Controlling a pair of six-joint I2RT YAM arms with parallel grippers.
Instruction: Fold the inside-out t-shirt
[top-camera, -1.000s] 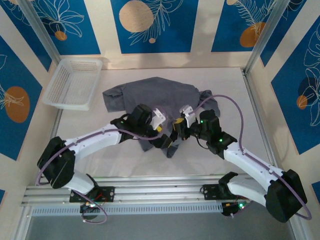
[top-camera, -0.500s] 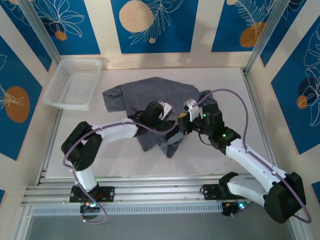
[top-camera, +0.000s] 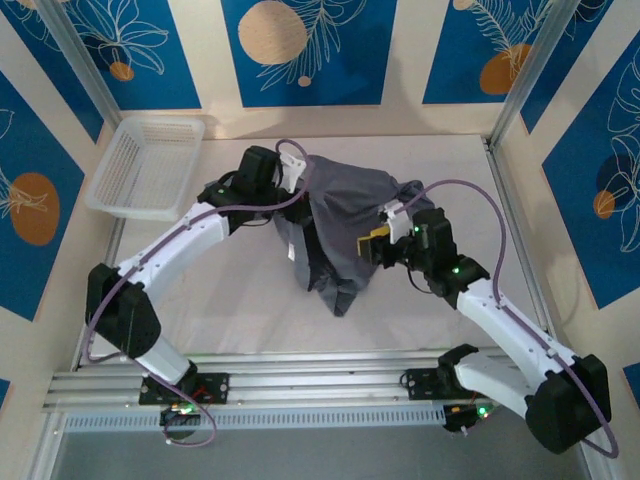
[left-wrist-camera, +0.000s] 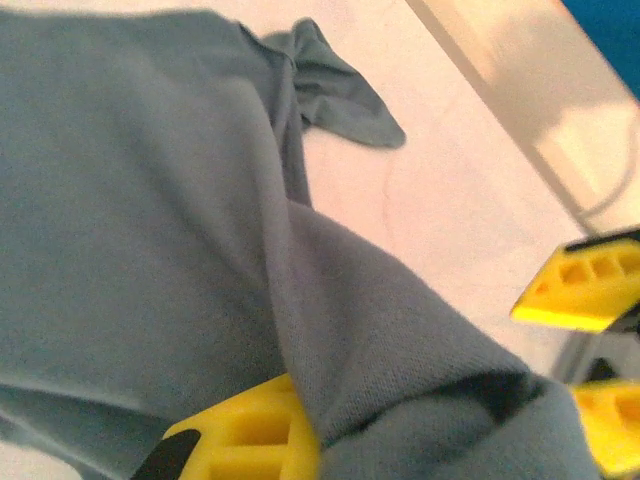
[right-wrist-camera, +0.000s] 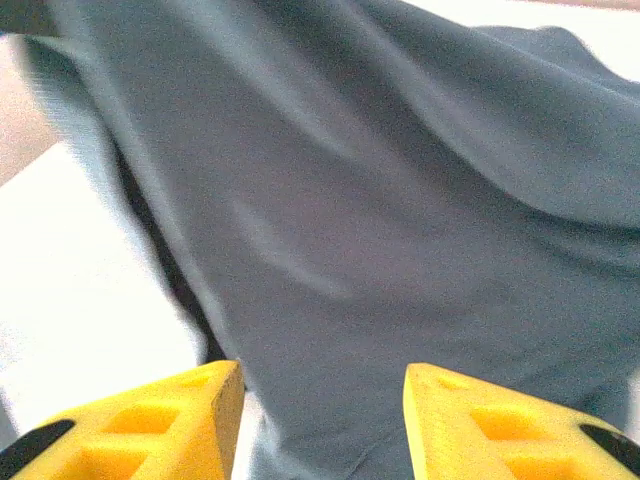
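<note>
Well, the shirt (top-camera: 345, 215) lies in the middle of the table (top-camera: 230, 305), toward the far side, and part of it is up off the table. The left gripper (top-camera: 296, 178) holds the cloth near the shirt's far left side. Its jaws are pressed together on the cloth. In the left wrist view, a yellow finger (left-wrist-camera: 245, 440) sits under a thick grey fold. It probably grips this tight so it can carry that edge across the rest of the shirt and make a fold. From the pinch, the cloth hangs down in a long flap. The tip of the flap rests on the table, nearer the arms.

The right gripper (top-camera: 372, 245) is just beside the flap, on its right. Its jaws are spread and nothing is between them. The right wrist view shows grey cloth just past its tips. It may be staying out of the way so the left arm can pull, or getting ready to grab a new spot.

The shirt is bunched and wrinkly, not flat, so a neat fold looks hard. A sleeve (top-camera: 410, 190) pokes out on the right, near the right arm. The purple cable (top-camera: 460, 185) loops over that side and could brush the cloth. The basket (top-camera: 145, 165) stands well apart in the far left corner and blocks nothing.
</note>
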